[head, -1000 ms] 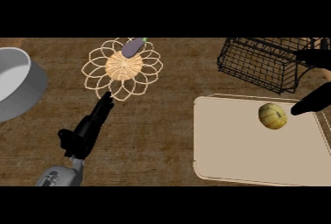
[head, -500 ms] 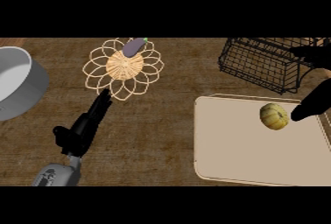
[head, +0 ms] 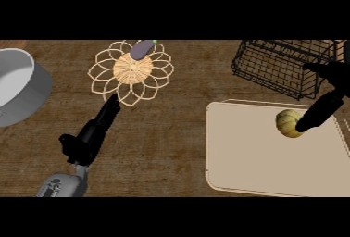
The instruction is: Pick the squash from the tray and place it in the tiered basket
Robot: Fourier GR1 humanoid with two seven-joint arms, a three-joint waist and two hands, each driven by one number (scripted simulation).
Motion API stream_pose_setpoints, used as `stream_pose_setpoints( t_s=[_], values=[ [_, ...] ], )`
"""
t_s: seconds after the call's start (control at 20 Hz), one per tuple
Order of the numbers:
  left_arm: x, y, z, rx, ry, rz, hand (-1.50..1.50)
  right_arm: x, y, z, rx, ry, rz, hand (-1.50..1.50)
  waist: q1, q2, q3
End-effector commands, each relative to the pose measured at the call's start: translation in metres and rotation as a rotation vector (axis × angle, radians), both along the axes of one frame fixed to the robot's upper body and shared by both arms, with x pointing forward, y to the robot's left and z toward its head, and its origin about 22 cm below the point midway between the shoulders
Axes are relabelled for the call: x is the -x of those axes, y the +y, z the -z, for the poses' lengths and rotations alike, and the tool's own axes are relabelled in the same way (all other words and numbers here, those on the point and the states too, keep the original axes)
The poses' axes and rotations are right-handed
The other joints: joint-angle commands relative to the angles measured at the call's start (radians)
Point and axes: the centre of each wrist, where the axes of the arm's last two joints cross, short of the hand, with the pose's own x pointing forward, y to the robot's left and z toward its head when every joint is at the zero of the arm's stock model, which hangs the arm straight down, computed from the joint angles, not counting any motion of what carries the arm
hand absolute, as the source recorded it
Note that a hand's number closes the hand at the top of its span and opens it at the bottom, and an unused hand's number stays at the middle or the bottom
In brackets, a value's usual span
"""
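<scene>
Your right hand (head: 320, 110) hovers over the right side of the round squash (head: 288, 123) with straight, together fingers, so a touch may roll it away across the tray (head: 259, 157).

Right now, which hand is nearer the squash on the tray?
Right. The right hand is at the squash, overlapping its right side over the tray. The left hand is far off to the left, over the counter below the wicker trivet.
</scene>
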Motion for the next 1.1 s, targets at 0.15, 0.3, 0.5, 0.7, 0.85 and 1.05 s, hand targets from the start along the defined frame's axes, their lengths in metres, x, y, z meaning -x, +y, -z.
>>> stream_pose_setpoints(
  t_s=[0.15,0.3,0.5,0.7,0.85,1.05],
  values=[
    [-0.014,-0.004,-0.006,-0.009,-0.008,0.003,0.00,-0.001,0.010,0.063,-0.004,0.095,0.072,-1.50,-0.003,0.002,0.001],
    [0.014,-0.007,0.009,0.023,0.014,0.002,0.00,0.006,-0.004,0.063,-0.015,0.064,0.072,-1.50,-0.003,0.000,0.001],
    [0.008,0.015,0.001,-0.001,0.004,-0.002,0.00,0.002,0.006,0.053,0.027,0.102,0.113,-1.50,-0.001,-0.001,0.000],
    [0.003,0.011,0.013,-0.008,-0.002,-0.013,0.00,0.003,-0.022,0.062,0.003,0.116,0.140,-1.50,-0.004,0.000,0.000],
    [-0.011,-0.002,0.017,0.006,0.003,-0.015,0.00,0.022,-0.010,0.086,0.002,0.119,0.125,-1.50,-0.012,0.000,0.000],
    [-0.006,0.006,-0.007,-0.010,-0.014,-0.015,0.00,0.007,-0.016,0.097,-0.021,0.136,0.132,-1.50,-0.004,0.000,0.001]
  ],
)
